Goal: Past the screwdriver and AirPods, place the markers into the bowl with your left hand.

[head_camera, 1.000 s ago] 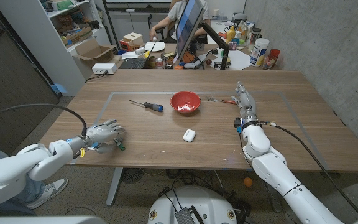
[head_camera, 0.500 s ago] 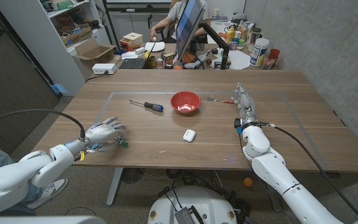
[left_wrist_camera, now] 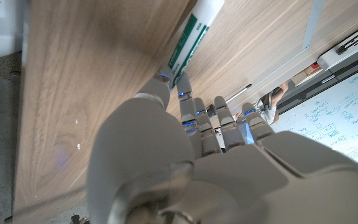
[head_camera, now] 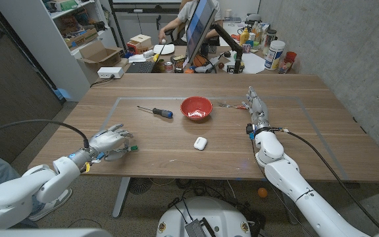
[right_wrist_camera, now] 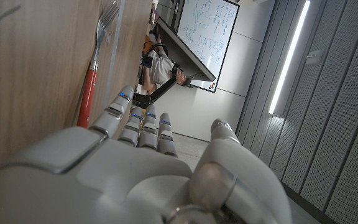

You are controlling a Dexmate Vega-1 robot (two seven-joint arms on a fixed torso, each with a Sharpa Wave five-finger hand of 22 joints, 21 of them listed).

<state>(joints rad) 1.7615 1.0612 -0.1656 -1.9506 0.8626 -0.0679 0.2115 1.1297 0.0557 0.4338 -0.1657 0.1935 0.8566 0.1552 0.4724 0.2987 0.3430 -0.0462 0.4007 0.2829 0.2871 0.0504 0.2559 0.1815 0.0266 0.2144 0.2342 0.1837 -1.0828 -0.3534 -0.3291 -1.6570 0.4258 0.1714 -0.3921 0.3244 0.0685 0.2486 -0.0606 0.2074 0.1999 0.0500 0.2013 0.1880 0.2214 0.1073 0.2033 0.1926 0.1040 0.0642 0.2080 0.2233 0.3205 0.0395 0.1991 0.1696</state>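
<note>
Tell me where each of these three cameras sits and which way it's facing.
Head view: on the robot's head, facing down at the table; both arms, left hand, right hand.
Left wrist view: on the left wrist, facing along the left hand at a green marker.
Right wrist view: on the right wrist, facing along the right hand past a red-handled fork.
Shared: head and left wrist views both show the marker.

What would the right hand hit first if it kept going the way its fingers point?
The monitor arm on the far desk looks first in line, ahead of the right hand fingertips; depth is unclear, so the hand may slide alongside it instead.
</note>
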